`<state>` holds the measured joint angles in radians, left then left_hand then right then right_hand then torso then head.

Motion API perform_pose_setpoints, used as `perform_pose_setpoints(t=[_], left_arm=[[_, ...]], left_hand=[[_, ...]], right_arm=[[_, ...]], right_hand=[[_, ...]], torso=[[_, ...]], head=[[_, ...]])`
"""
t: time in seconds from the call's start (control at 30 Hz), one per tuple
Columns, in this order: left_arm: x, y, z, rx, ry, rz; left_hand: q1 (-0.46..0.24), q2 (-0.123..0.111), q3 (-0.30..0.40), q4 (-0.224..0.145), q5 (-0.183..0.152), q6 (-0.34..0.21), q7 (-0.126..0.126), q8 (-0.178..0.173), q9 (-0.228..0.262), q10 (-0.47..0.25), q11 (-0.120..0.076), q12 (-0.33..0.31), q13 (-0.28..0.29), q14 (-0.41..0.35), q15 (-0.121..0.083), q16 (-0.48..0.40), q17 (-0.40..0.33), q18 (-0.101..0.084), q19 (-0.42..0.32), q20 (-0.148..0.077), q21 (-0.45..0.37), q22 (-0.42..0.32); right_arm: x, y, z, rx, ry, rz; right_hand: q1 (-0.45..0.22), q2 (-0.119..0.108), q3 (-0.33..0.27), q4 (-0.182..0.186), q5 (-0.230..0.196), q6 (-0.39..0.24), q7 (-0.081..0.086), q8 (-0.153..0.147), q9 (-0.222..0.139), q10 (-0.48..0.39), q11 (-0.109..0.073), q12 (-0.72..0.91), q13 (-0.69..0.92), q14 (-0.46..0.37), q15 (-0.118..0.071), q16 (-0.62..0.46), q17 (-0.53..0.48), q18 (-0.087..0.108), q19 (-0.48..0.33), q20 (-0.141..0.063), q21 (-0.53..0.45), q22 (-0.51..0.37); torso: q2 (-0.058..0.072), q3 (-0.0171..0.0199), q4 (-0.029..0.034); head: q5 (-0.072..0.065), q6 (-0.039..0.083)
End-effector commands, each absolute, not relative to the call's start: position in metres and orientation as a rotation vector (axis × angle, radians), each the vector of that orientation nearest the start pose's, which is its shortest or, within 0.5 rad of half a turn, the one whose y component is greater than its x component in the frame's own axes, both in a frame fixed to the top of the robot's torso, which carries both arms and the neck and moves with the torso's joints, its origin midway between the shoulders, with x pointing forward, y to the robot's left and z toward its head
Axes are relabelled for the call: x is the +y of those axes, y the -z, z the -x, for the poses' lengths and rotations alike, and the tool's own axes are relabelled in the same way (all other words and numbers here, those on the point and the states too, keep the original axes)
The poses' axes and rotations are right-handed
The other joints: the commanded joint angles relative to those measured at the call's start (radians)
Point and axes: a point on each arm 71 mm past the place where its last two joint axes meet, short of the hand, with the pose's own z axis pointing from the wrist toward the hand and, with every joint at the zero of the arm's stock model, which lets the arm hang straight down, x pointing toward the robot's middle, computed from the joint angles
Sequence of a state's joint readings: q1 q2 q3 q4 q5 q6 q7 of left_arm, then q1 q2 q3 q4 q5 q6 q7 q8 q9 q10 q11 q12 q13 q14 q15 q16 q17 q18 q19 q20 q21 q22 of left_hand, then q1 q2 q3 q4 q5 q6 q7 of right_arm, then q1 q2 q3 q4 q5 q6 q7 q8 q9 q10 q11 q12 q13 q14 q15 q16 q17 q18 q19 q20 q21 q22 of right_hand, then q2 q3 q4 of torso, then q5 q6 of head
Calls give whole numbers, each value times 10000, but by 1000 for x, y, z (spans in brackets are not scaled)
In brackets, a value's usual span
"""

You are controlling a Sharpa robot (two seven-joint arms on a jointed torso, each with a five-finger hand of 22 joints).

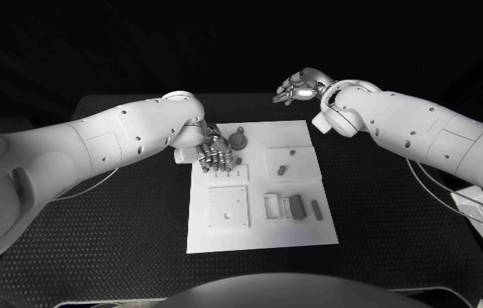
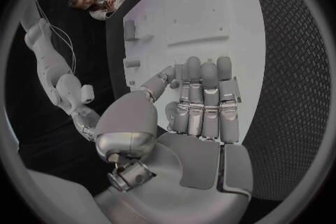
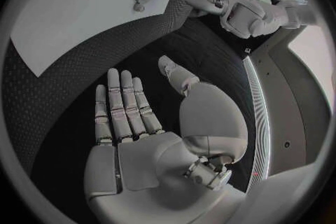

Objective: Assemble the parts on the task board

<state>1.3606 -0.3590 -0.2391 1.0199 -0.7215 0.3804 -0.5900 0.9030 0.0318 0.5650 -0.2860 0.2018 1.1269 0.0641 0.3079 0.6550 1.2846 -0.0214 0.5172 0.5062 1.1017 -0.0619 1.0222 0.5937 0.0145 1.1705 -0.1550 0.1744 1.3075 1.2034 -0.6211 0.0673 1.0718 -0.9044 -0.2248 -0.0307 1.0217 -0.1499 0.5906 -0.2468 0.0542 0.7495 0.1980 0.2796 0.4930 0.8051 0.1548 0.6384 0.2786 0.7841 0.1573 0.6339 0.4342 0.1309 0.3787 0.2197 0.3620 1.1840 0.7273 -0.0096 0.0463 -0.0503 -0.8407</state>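
The task board (image 1: 259, 224) lies flat in the middle of the black table (image 1: 121, 252), a white plate with raised square blocks and small grey parts on it. Taking the board as the landmark, the left robot hand (image 1: 213, 154) hangs over its far left corner, fingers pointing down and held close side by side, their tips just above or touching a raised square block (image 1: 229, 174) there; the pictures do not settle whether they make contact. In the left wrist view the same robot hand (image 2: 199, 103) shows bent fingers with the thumb close to them; it is nearly closed and most likely holds something.

Just beside those fingers, at the board's far edge, sits a gear (image 1: 239, 140). Toward the board's right side a small dark peg (image 1: 282, 170) lies on another raised square (image 1: 292, 163). Along the board's near half are a larger square block (image 1: 228, 207) with holes and, right of it, a row of two open white boxes and two grey pieces lying flat.

The right robot hand (image 1: 297, 86) is well beyond the board's far right corner, raised over the bare table. In the right wrist view its fingers (image 3: 126, 109) are stretched flat, thumb apart, gripping nothing.
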Motion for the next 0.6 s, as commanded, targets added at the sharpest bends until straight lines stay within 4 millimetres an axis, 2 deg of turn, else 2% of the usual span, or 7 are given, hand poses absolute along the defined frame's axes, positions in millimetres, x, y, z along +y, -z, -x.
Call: perform_pose_setpoints(t=[0.03, 0.13, 0.6], left_arm=[[112, 239, -537, 26672, 3441, 1571], [112, 242, -537, 26725, 3430, 1631], [112, 246, -537, 26873, 3462, 1702]], left_hand=[[396, 413, 59, -35, 54, -8, 21, 40, 11, 65, -28, -1, 18, -19, -12, 43, 16, -67, 29, -53, 37, 144], [393, 418, 57, -34, 54, -10, 22, 41, 13, 63, -28, 0, 20, -21, -13, 45, 17, -68, 28, -53, 37, 147], [383, 435, 46, -33, 49, -19, 24, 41, 22, 55, -27, 3, 33, -32, -14, 56, 22, -70, 24, -54, 37, 162]], right_arm=[[-227, 183, -573, 17081, -8204, -4765], [-227, 183, -573, 17070, -8204, -4766], [-226, 183, -573, 17080, -8230, -4766]], right_hand=[[98, -33, -46, 42, -43, -74, 215, 41, -11, 44, 44, -44, -22, -71, 22, -67, -14, -133, -63, -22, -68, 20], [101, -34, -46, 42, -43, -78, 216, 42, -14, 48, 45, -56, -44, -74, 24, -78, -18, -134, -65, -23, -72, 31], [105, -34, -50, 49, -43, -92, 221, 47, -27, 66, 53, -107, -140, -95, 42, -132, -36, -142, -68, -27, -90, 79]], torso=[[0, 2, 6], [0, -6, 3], [-5, 1, 5]], head=[[-12, -21], [-25, -36], [-28, -71]])
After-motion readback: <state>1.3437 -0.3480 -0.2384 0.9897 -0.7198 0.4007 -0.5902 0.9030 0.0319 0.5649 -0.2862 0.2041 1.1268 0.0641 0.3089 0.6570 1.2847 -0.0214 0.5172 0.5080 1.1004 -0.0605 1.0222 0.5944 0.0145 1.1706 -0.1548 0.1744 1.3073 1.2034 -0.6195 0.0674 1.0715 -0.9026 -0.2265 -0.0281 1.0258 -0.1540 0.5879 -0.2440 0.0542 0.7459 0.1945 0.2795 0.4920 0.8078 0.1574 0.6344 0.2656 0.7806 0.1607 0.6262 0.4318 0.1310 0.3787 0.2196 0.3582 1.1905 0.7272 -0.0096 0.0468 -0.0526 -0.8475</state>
